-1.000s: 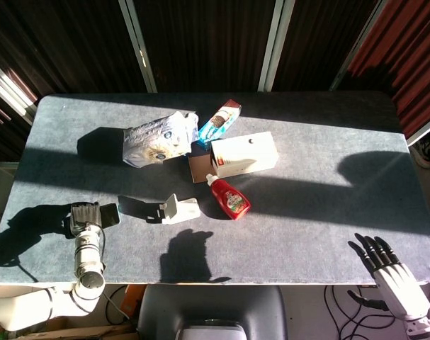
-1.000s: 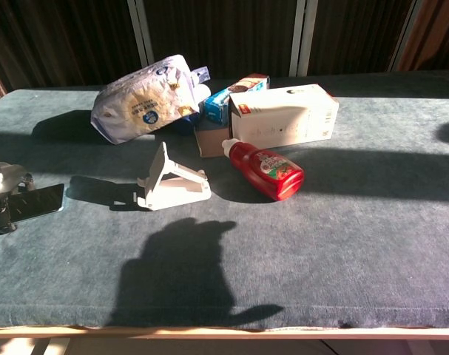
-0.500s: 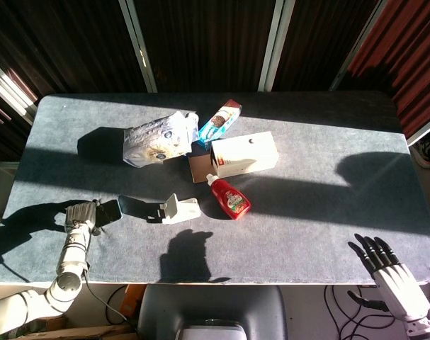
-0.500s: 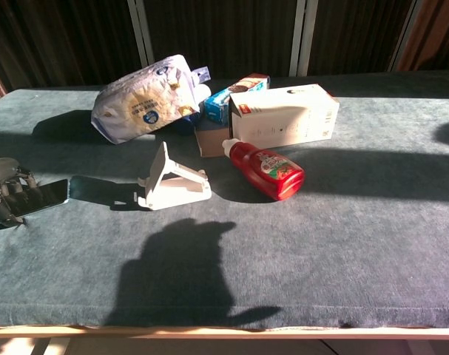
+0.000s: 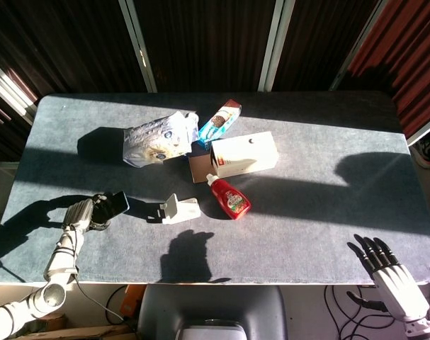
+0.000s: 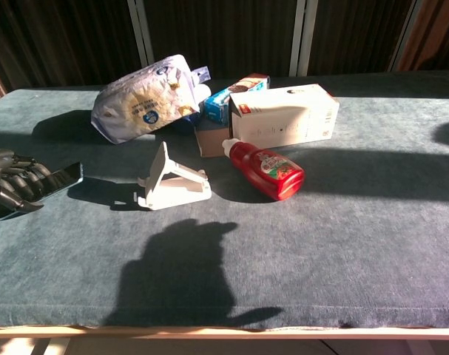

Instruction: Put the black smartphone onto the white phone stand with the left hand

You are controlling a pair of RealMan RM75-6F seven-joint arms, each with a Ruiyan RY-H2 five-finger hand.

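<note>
My left hand (image 5: 83, 212) (image 6: 13, 181) grips the black smartphone (image 5: 112, 204) (image 6: 52, 181) at the table's left side, held a little above the cloth. The phone's free end points right toward the white phone stand (image 5: 178, 209) (image 6: 169, 180), which lies a short gap away with its back plate raised. My right hand (image 5: 383, 263) hangs off the table's front right corner with its fingers spread, holding nothing; it shows only in the head view.
Behind the stand are a white-blue bag (image 5: 158, 138) (image 6: 141, 97), a blue snack box (image 5: 219, 122) and a white carton (image 5: 244, 154) (image 6: 283, 117); a red bottle (image 5: 229, 198) (image 6: 266, 168) lies to the stand's right. The grey table (image 5: 328, 212) has bare cloth to the right.
My left hand has lifted the smartphone and carried it right and away from the front edge, closer to the stand. The right hand has not moved.
</note>
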